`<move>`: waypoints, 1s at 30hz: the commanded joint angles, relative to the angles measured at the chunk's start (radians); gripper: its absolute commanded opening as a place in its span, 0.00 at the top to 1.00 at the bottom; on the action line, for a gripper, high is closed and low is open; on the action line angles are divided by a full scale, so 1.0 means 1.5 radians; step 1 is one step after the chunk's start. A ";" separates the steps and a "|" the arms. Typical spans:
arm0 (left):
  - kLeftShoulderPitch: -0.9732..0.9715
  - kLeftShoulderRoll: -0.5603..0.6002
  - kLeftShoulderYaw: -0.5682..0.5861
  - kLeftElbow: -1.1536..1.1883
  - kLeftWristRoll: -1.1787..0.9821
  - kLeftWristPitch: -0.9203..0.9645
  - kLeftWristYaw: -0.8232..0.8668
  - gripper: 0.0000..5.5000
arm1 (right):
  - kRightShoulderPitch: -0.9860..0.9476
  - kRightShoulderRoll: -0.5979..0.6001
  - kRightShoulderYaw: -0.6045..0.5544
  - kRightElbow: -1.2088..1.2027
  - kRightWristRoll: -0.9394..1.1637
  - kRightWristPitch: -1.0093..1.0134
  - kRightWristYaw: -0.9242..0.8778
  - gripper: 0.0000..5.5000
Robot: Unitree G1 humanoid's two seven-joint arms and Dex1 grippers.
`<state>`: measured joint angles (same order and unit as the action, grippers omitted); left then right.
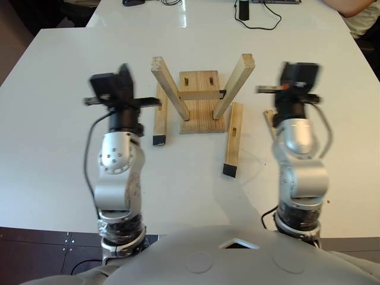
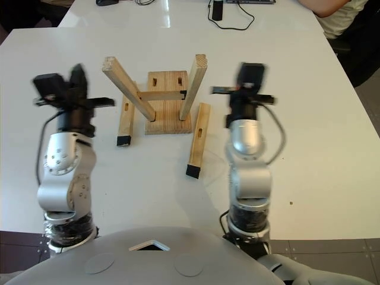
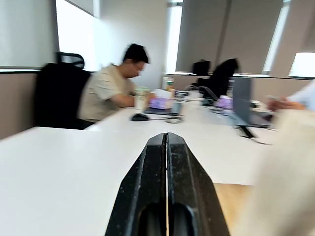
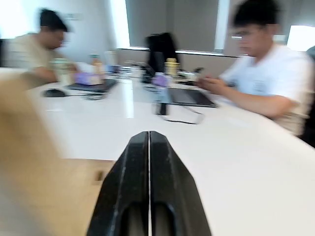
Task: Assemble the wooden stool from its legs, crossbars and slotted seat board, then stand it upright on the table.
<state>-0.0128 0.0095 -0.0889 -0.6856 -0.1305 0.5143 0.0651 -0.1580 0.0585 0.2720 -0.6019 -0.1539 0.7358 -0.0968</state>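
Observation:
The slotted seat board (image 1: 202, 119) lies flat mid-table. Two legs (image 1: 169, 88) (image 1: 236, 85) stand in it, splayed outward, with a crossbar (image 1: 200, 94) joining them. One loose leg (image 1: 160, 123) lies just left of the board, and another loose leg (image 1: 233, 140) lies to its right. A small wooden piece (image 1: 269, 118) peeks out by my right arm. My left gripper (image 3: 166, 140) is shut and empty, held above the table left of the stool (image 1: 123, 76). My right gripper (image 4: 148, 135) is also shut and empty, right of the stool (image 1: 300, 72).
The white table (image 1: 59, 136) has free room on both sides and in front. A black device with a cable (image 1: 243, 12) and a mouse (image 1: 133, 2) lie on the far desk. People sit at desks behind.

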 commanded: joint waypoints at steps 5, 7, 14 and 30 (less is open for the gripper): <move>0.046 0.018 -0.108 0.014 -0.013 -0.017 -0.064 1.00 | 0.017 -0.042 0.133 0.050 0.020 -0.004 0.108 0.99; 0.066 0.020 -0.092 0.011 0.001 -0.030 -0.045 1.00 | 0.036 -0.058 0.108 0.029 0.018 0.006 0.108 0.99; 0.035 0.012 0.254 0.072 -0.122 0.061 0.058 1.00 | 0.005 -0.149 -0.199 0.025 0.063 -0.021 0.121 0.99; -0.567 0.257 0.329 0.339 -0.639 0.383 -0.083 1.00 | -0.382 -0.081 -0.196 0.136 0.412 0.109 0.284 0.99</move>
<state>-0.8476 0.3508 0.4233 -0.2539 -1.1195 1.0714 -0.0551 -0.6476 -0.0700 -0.0021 -0.4386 0.4526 0.9098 0.3442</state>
